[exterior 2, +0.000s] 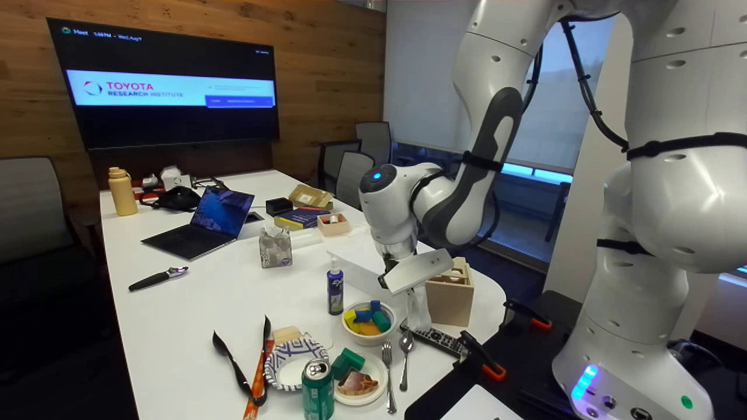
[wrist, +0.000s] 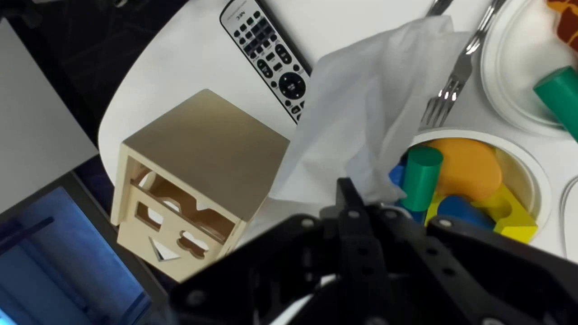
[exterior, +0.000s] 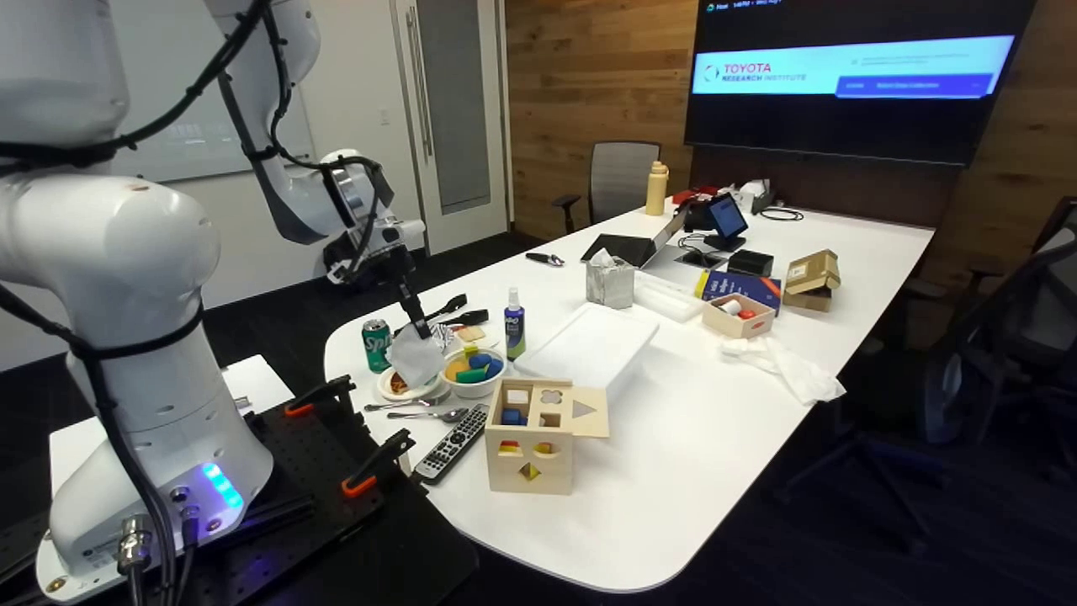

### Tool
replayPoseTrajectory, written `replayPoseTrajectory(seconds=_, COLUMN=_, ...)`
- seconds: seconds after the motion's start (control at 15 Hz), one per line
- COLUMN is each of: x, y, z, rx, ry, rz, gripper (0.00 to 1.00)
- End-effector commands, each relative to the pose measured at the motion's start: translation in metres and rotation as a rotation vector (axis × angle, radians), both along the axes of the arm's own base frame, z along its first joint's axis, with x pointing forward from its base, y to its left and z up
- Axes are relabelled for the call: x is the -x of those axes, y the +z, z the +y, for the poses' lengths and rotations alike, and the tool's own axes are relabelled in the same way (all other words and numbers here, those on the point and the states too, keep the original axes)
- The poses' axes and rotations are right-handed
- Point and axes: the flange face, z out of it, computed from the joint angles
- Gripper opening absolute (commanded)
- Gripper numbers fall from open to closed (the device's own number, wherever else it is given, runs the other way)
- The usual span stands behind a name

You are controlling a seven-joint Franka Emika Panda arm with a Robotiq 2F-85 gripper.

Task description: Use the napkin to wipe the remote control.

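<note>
Hanging from the gripper (exterior: 421, 328): napkin (exterior: 415, 358)

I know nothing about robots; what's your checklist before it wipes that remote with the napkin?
1. The napkin is gripped in the hand: ok.
2. The remote control lies buttons up: ok.
3. The napkin touches the remote control: not ok; an exterior view shows a gap between them.
4. There's room around the remote control: not ok, I'd say; the wooden box and spoon are close by.
5. The grip is firm enough for rubbing: cannot tell.
</note>
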Motion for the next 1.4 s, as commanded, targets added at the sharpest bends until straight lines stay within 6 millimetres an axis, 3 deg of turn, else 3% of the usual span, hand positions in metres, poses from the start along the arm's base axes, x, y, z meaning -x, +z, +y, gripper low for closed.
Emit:
replayPoseTrajectory(seconds=0.0, x=0.005, y=0.001, z=-0.009, rx=-0.014, ry=0.016, rz=-0.003, gripper=0.01)
replayPoseTrajectory(seconds=0.4, x=0.011, y=0.007, z=-0.008, rx=-0.027, ry=0.042, rz=-0.009, gripper=0.01)
replayPoseTrajectory(seconds=0.73, x=-0.017, y=-0.012, z=-0.012, rx=-0.099, ry=0.054, rz=-0.031, gripper=0.0)
replayPoseTrajectory(seconds=1.33, x=-0.026, y=-0.05, z=-0.045, rx=-0.173, ry=-0.1, rz=-0.089, gripper=0.0)
